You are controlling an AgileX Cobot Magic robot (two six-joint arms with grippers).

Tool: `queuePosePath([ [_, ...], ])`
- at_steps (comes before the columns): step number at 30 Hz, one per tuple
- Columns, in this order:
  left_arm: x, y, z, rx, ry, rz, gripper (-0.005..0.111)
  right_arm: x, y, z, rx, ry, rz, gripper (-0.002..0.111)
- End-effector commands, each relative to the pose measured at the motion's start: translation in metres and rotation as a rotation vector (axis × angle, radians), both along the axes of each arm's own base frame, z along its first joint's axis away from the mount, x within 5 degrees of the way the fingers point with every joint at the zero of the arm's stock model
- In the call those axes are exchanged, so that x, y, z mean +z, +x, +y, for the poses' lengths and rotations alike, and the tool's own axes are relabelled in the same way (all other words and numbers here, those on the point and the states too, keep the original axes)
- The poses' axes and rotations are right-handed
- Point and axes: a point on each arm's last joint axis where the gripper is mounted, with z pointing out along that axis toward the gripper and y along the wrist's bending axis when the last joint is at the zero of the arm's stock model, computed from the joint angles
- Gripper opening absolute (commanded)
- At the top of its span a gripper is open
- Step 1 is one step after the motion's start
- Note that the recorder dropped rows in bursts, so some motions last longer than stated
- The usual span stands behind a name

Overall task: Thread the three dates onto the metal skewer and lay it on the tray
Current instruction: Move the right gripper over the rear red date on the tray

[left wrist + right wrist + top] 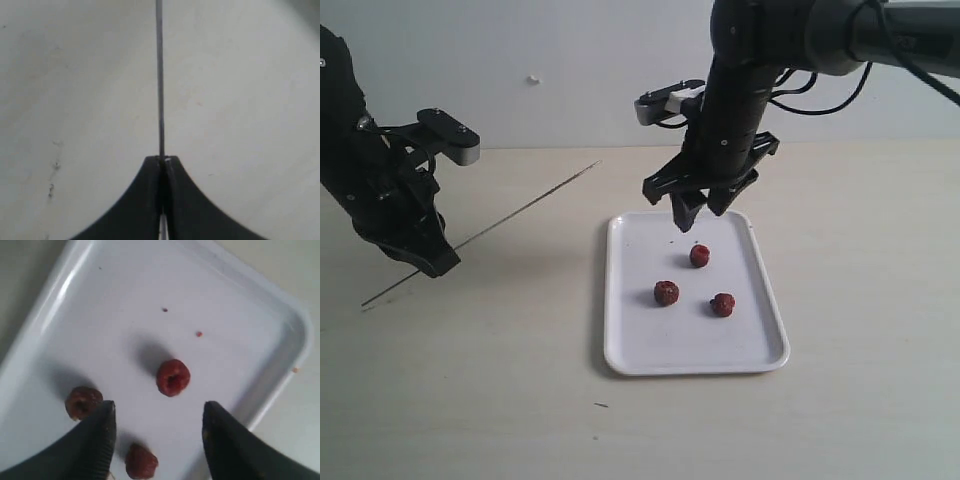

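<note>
The white tray [630,350] holds the three dates [700,256] [666,293] [722,304], all lying loose. My right gripper [698,212] hangs open just above the tray's far end, nothing between its fingers. In the right wrist view the gripper [159,410] stands wide over the tray [125,300]. One date [173,377] lies beyond its tips, another [83,402] by one finger, a third [141,461] below the gap. My left gripper [430,255] is shut on the metal skewer [520,208], held above the table. The rod [160,75] runs straight out from the closed tips [162,160].
The tray lies on a pale tabletop [860,220] in front of a light wall. A few small crumbs [199,333] lie on the tray floor. The skewer's point [598,163] reaches toward the tray's far left corner.
</note>
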Motion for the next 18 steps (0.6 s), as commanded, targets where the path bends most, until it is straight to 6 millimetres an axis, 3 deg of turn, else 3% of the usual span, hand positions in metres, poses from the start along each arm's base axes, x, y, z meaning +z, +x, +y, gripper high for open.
queuePosePath([
  [1, 0.003, 0.001, -0.001, 0.009, -0.018, -0.014, 0.0, -0.016, 0.008, 0.007, -0.003, 0.02, -0.023, 0.053],
  [11, 0.003, 0.001, -0.001, 0.009, -0.018, -0.014, 0.0, -0.055, 0.011, 0.007, -0.019, -0.005, 0.045, 0.053],
  [18, 0.003, 0.001, -0.002, -0.007, -0.028, -0.013, 0.0, -0.057, 0.015, 0.0, -0.043, -0.068, 0.01, 0.053],
])
